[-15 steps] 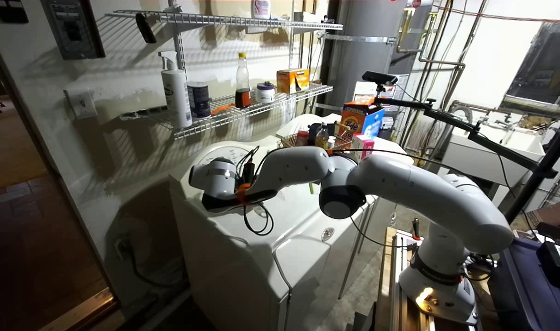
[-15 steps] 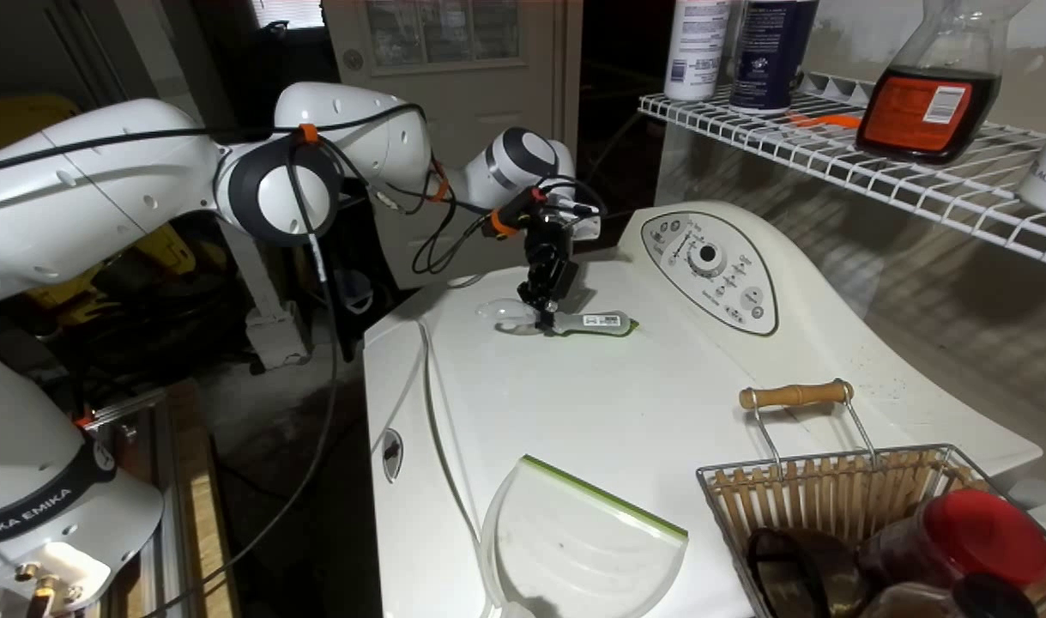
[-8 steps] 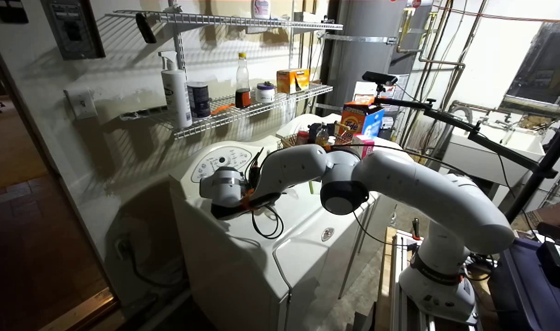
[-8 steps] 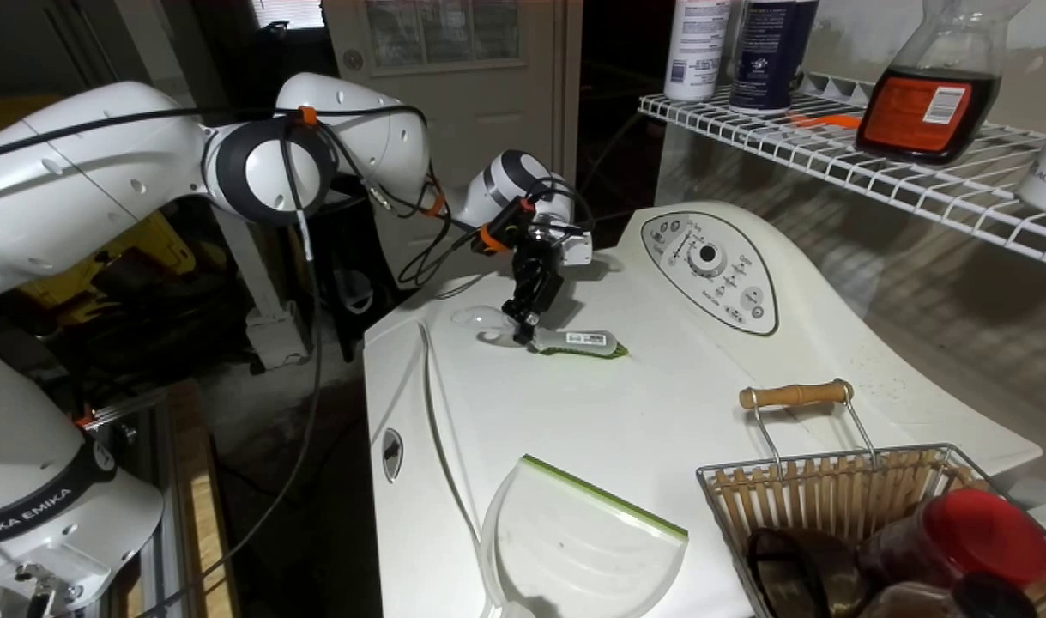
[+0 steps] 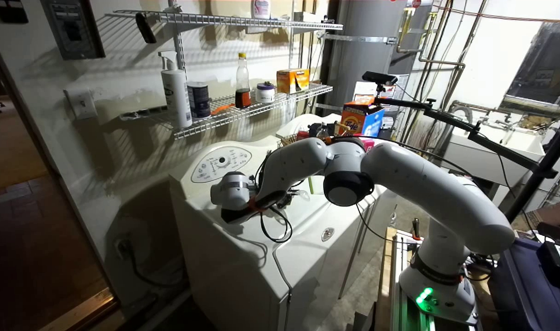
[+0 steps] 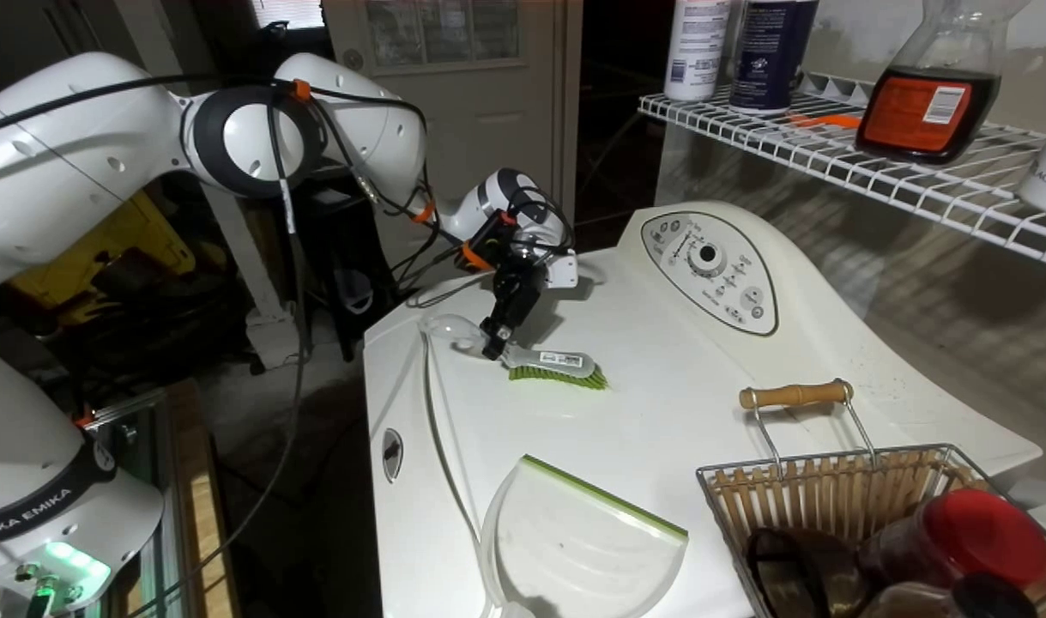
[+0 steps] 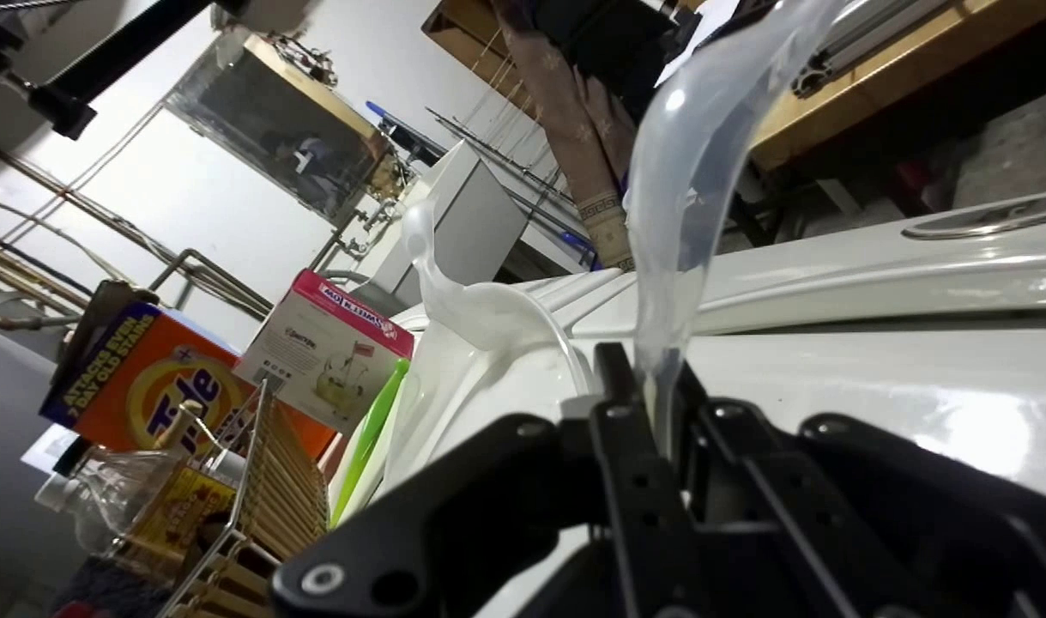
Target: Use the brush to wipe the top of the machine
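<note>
The brush (image 6: 550,362) has a clear, pale handle and green bristles. My gripper (image 6: 495,337) is shut on the handle between its looped end and its bristle head. The bristles are at or just above the top of the white machine (image 6: 651,412); I cannot tell if they touch. In the wrist view the clear handle (image 7: 686,163) rises from between my fingertips (image 7: 656,386), and the bristles are out of sight. In an exterior view the machine (image 5: 243,271) stands under the arm, and only the handle end of the brush (image 5: 302,195) shows past my partly hidden gripper (image 5: 285,200).
A clear dustpan (image 6: 587,541) with a green edge lies on the machine. A wire-and-wood basket (image 6: 789,481) with jars stands beside it. A wire shelf (image 6: 797,142) with bottles hangs above the raised dial panel (image 6: 710,270). A Tide box (image 5: 353,120) stands farther along.
My gripper and the brush have moved across the top, toward the dustpan and the machine's front edge. More green bristles show now. The base light has turned green.
</note>
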Robot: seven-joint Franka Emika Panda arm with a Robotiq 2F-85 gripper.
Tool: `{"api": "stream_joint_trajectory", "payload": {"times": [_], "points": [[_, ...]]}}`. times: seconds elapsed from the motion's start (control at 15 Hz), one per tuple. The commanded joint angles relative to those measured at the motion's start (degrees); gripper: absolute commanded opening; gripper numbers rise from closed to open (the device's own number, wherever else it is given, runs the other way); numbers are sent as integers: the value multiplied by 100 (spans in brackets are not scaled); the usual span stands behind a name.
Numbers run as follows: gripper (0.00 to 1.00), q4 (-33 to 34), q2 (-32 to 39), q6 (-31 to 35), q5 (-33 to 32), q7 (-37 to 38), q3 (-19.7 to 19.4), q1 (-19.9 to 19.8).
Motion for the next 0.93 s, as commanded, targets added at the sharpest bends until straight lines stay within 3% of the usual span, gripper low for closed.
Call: {"api": "stream_joint_trajectory", "payload": {"times": [0.0,0.07,0.13,0.53,0.87], "points": [[10,42,-7,-86,-146,76,231,-138],[10,38,-8,-87,-146,79,231,-138],[3,35,-8,-87,-146,82,231,-138],[3,-58,-371,483,-680,1237,258,221],[3,148,-342,1122,-737,1155,443,123]]}}
